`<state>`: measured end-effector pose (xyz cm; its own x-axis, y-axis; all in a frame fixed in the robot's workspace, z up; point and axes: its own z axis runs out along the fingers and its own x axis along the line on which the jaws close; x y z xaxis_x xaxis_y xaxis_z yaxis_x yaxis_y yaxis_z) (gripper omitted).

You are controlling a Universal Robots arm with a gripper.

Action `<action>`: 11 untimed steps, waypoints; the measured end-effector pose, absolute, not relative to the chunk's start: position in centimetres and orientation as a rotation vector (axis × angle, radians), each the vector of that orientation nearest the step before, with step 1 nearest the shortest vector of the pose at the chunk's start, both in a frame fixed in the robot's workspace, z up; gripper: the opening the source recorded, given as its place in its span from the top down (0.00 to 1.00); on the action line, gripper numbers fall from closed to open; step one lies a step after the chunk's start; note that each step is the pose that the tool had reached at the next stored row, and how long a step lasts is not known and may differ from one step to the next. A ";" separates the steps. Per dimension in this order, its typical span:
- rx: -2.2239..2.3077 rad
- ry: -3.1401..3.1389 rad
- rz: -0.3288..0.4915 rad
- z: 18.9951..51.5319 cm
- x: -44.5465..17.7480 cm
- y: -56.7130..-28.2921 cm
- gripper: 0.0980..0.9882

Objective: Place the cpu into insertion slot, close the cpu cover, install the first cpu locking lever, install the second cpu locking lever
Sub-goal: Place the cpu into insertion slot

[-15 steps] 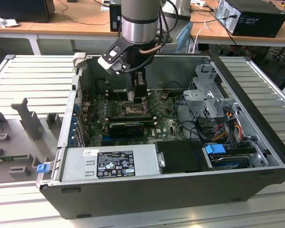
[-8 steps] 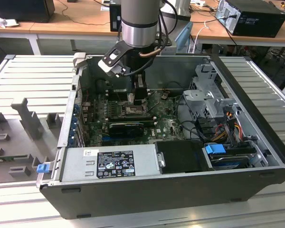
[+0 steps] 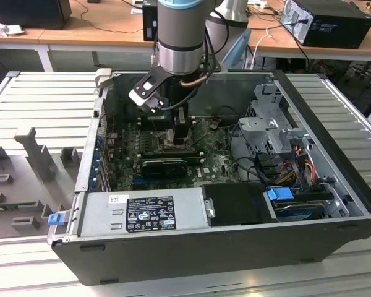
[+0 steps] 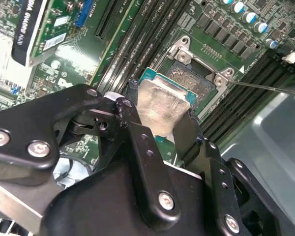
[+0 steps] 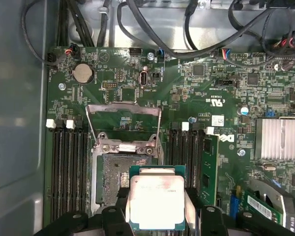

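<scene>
The open computer case lies on its side, and the green motherboard covers its floor. 1 grey arm reaches down into it. In both wrist views the black gripper has its 2 fingers clamped on opposite edges of the cpu. The insertion slot is uncovered, and the cpu cover stands raised at its far side. The cpu, silver top up, hangs partly over 1 corner of the slot and is not seated.
</scene>
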<state>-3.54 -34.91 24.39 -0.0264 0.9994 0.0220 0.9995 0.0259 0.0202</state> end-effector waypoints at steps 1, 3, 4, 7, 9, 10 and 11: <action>-2.191 -2.249 -0.047 24.0 -3.5 -34.7 0.52; -2.191 -2.249 -0.047 23.4 -3.5 -33.9 0.52; -2.191 -2.249 -0.047 23.2 -3.5 -33.6 0.52; -2.193 -2.247 -0.047 22.1 -4.0 -32.6 0.52; -2.193 -2.247 -0.047 21.7 -4.0 -32.4 0.52; -2.193 -2.247 -0.046 21.4 -4.0 -32.2 0.52; -2.200 -2.240 -0.046 21.2 -4.0 -32.2 0.52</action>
<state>-3.99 -32.17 21.17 -0.0184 0.9996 0.0218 0.9996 0.0180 0.0200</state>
